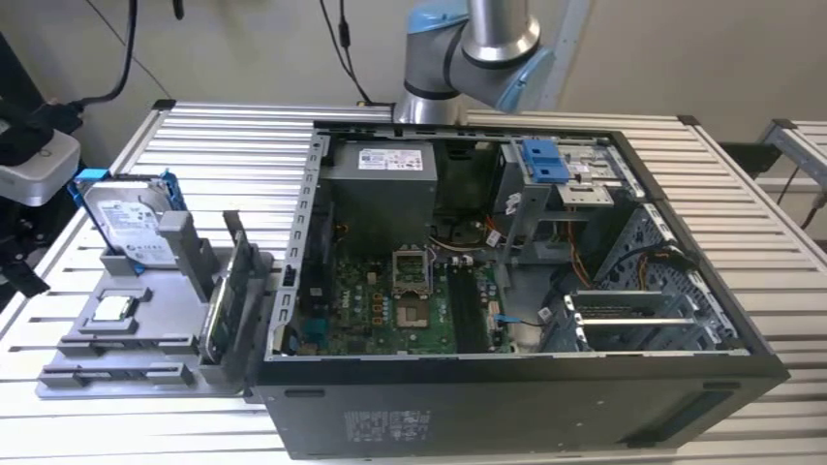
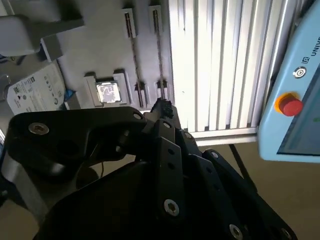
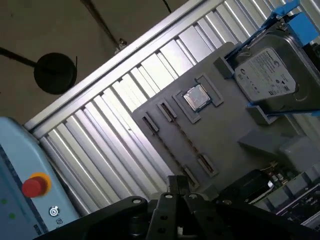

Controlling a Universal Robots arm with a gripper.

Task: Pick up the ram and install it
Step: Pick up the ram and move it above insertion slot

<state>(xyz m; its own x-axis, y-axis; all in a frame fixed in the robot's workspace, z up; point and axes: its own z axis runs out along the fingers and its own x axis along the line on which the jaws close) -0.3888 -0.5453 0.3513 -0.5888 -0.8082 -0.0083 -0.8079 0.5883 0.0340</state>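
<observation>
Work on the task looks unstarted, judging by how things lie. The slatted table carries the open computer case. On its motherboard, the dark memory slots beside the processor socket seem unfilled, though that is hard to make out. The arm rises behind the case. Toward the exterior view's left sits the grey tray, and the ram is there, standing on edge in a long holder, with a second stick like it in the holder alongside. I cannot tell which of the two is meant.

In both wrist views the gripper hangs over the tray, close to one end of those holders and apart from the sticks, as far as I can judge. Its jaws are drawn together at the tips with nothing between them. So both the pickup and the fitting into the case are left to do.

By count there is one table, one case, one arm and one tray. The tray holds one silver hard drive in a blue frame, one green circuit board on edge, two thin dark sticks and one processor chip. Off the table, a pale blue pendant shows one red button.
</observation>
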